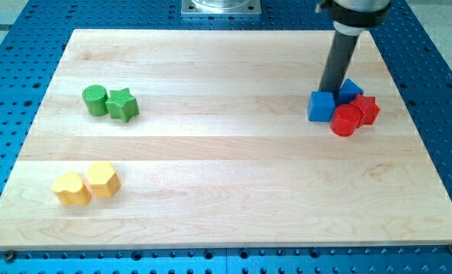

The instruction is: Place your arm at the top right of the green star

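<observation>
- On the blue perforated bench (pixel 28 23) lies the wooden board (pixel 226 190), biggest thing in view; it fills most of the frame.
- Dark rod comes down at view's top right; my tip (pixel 331 90) ends just behind the blue cube (pixel 321 106), touching or nearly so, can't tell which. No jaws on this rig, just the rod, so nothing to open or close.
- Cluster at view's right: blue cube, a second blue block (pixel 351 89) (shape unclear, partly hidden by rod), red cylinder (pixel 346 120), red block (pixel 367 109) behind it, shape unclear. All four packed together.
- Target: green star (pixel 123 104), view's left, upper half of board, touching green cylinder (pixel 95 100) on its left side.
- Yellow pair at view's lower left: yellow heart (pixel 71 189) & yellow hexagon (pixel 102 180), side by side, touching.
- Step in hand, my read: travel not begun; tip well apart from star, most of the board's width between.
- How to do it well: pull off the blue/red cluster toward view's top first so nothing drags, then run left along bare board in the top band, stop just above & right of star w/o touching it. Come in from the right, not over the cylinder.
</observation>
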Controlling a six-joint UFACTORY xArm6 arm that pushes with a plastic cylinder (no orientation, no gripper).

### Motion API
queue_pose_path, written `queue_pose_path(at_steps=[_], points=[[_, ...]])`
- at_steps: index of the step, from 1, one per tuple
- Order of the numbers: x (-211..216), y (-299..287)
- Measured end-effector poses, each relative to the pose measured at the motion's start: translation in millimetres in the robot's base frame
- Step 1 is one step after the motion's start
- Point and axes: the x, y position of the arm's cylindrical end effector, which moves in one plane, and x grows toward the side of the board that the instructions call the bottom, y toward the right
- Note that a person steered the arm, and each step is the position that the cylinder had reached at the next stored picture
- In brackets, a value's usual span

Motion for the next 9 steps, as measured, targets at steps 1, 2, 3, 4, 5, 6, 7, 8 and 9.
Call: queue_pose_path(at_steps=[1,2,3,4,5,6,7,8,9], points=[[-7.8,-10.2],[-21.5,-56.2],[-49.8,-56.2],[-52.7,-55.7],[-52.7,-84.4],[-53.5,-115.6],[-54.4,-131.0],[-49.5,-199.4],[-48.5,-287.3]])
